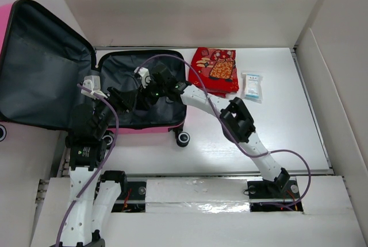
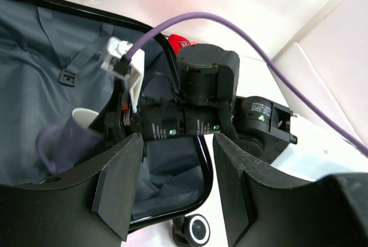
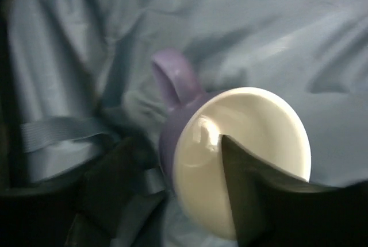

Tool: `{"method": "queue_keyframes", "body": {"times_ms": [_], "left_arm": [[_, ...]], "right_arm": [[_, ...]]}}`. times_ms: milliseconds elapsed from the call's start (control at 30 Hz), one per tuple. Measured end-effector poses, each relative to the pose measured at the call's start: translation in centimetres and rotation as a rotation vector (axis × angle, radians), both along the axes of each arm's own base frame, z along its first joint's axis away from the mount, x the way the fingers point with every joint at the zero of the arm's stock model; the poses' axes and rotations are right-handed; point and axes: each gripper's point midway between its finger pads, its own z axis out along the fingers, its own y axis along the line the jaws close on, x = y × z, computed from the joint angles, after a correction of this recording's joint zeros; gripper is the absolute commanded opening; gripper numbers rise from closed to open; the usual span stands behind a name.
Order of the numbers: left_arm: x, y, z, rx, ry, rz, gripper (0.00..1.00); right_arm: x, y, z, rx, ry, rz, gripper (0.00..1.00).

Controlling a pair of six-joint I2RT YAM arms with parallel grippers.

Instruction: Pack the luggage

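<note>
Presently | opened right gripper around purple mug's rim, low inside luggage (image 1: 138, 128) for placing | held left gripper (image 2: 178, 189) agape, empty

The suitcase (image 1: 46, 69) is showing a hot-pink shell, dark grey lining and black wheels. The mug (image 3: 241, 155) is looking purple outside, cream-white inside. A red packet (image 1: 215, 69) is bearing an orange-gold figure print; a white sachet (image 1: 251, 86) is carrying blue marks. The desk (image 1: 282, 132) is gleaming white.
</note>
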Motion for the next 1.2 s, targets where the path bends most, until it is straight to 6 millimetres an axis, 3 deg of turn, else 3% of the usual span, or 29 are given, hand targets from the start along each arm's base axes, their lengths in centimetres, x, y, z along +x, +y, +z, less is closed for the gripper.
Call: {"method": "queue_keyframes", "body": {"times_ms": [33,133,233,333,433,500,533,633,733,800,833,867,933,1000,1067,1100,1133,1200], "left_arm": [[0.0,0.0,0.0,0.000,0.000,0.000,0.48],[0.0,0.0,0.0,0.000,0.000,0.001,0.48],[0.0,0.0,0.0,0.000,0.000,0.002,0.48],[0.0,0.1,0.0,0.000,0.001,0.005,0.48],[0.0,0.1,0.0,0.001,0.001,0.005,0.49],[0.0,0.1,0.0,0.001,0.001,0.005,0.48],[0.0,0.1,0.0,0.001,0.001,0.005,0.48],[0.1,0.0,-0.1,0.001,0.002,0.001,0.40],[0.0,-0.2,0.0,0.000,0.001,-0.012,0.27],[-0.1,-0.4,0.0,-0.001,0.000,-0.024,0.16],[-0.1,-0.5,0.0,-0.001,0.000,-0.031,0.13],[-0.2,-0.6,0.0,-0.001,0.000,-0.037,0.10],[-0.2,-0.8,0.1,-0.002,-0.004,-0.048,0.10],[-0.3,-0.9,0.2,-0.002,-0.006,-0.060,0.11],[-0.3,-1.1,0.2,-0.003,-0.008,-0.067,0.13],[-0.3,-1.1,0.2,-0.003,-0.010,-0.070,0.14],[-0.3,-1.2,0.3,-0.003,-0.011,-0.071,0.14],[-0.4,-1.2,0.3,-0.002,-0.011,-0.075,0.15]], "right_arm": [[0.5,-0.2,0.0,-0.006,-0.009,-0.020,0.85],[1.9,-0.5,0.4,-0.008,-0.035,-0.084,0.97],[3.2,-1.0,1.0,-0.013,-0.058,-0.146,1.00],[3.9,-2.0,4.3,0.022,-0.104,-0.188,1.00],[3.6,-4.1,9.6,0.091,-0.163,-0.222,0.97],[3.3,-6.3,13.9,0.158,-0.213,-0.252,0.81],[3.4,-7.9,16.2,0.203,-0.245,-0.280,0.44],[4.1,-14.8,21.7,0.317,-0.324,-0.415,0.01],[6.2,-24.7,23.0,0.366,-0.358,-0.658,0.00],[8.4,-33.2,21.5,0.352,-0.361,-0.894,0.01],[9.2,-37.5,19.9,0.329,-0.340,-1.020,0.22],[9.8,-41.7,17.8,0.303,-0.311,-1.144,0.36],[10.1,-49.8,12.7,0.231,-0.237,-1.379,0.70],[9.4,-56.1,7.6,0.155,-0.146,-1.562,0.80],[8.8,-59.6,3.6,0.088,-0.055,-1.660,0.87],[9.0,-60.3,2.2,0.070,-0.018,-1.679,0.91],[9.4,-60.4,0.8,0.044,0.024,-1.680,0.96],[10.6,-59.8,-1.2,0.002,0.090,-1.653,0.97]]}}
